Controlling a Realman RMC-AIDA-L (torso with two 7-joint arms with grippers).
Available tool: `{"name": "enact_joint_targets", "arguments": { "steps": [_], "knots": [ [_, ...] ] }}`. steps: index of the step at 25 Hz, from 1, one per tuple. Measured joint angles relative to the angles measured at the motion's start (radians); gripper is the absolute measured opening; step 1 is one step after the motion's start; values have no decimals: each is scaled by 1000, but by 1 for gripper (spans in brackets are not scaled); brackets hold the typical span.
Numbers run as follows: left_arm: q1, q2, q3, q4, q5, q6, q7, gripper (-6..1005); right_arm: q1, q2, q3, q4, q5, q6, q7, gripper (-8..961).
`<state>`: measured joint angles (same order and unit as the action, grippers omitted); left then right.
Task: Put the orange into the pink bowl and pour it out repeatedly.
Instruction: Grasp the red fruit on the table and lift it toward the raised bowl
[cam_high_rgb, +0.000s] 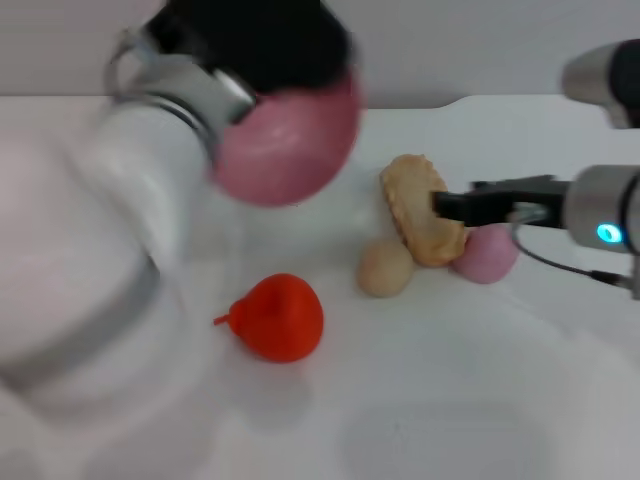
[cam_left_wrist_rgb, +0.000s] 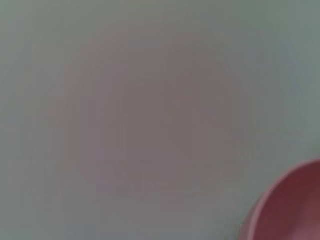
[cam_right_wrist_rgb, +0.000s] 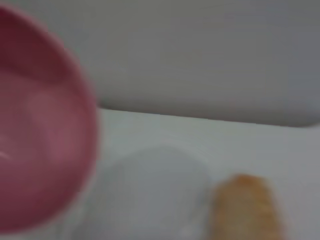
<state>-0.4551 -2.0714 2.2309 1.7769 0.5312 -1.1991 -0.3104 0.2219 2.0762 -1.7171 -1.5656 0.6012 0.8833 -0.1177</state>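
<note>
1. Two arms show in the head view: the left arm fills the 9 o'clock side, and the right arm reaches in from 3 o'clock.
2. The left gripper (cam_high_rgb: 235, 85) holds the pink bowl (cam_high_rgb: 290, 140) up off the white worktop (cam_high_rgb: 450, 400) at about 11 o'clock, tilted on its side. Its fingers are hidden behind the dark wrist and the bowl, but the bowl hangs clear of the worktop in their grip.
3. The orange (cam_high_rgb: 280, 318) lies on the worktop near the middle, at about 6 o'clock from the bowl and well apart from it. Its small stem points toward 9 o'clock.
4. The right gripper (cam_high_rgb: 450, 205) sits at 3 o'clock, its dark fingers reaching over a tan pastry (cam_high_rgb: 420, 205). Whether they are spread or not I cannot tell, but they are not closed on anything.
5. A small beige ball (cam_high_rgb: 385, 267) rests just beside the pastry, at its 7 o'clock, seemingly touching it.
6. A pink round fruit (cam_high_rgb: 488, 255) lies at the pastry's 4 o'clock, partly under the right gripper.
7. In the left wrist view only an edge of the bowl shows against a pale blank surface.
8. In the right wrist view the bowl's inside faces the camera, with nothing seen in it, and the pastry shows farther off.
</note>
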Motion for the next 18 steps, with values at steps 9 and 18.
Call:
{"name": "enact_joint_targets", "arguments": {
  "steps": [9, 18],
  "knots": [
    [32, 11, -540, -72, -582, -76, 260, 87, 71, 2, -165, 45, 85, -81, -52, 626],
    [64, 15, -704, -82, -639, -75, 316, 90, 183, 4, -298, 185, 144, -141, -44, 640]
  ]
}}
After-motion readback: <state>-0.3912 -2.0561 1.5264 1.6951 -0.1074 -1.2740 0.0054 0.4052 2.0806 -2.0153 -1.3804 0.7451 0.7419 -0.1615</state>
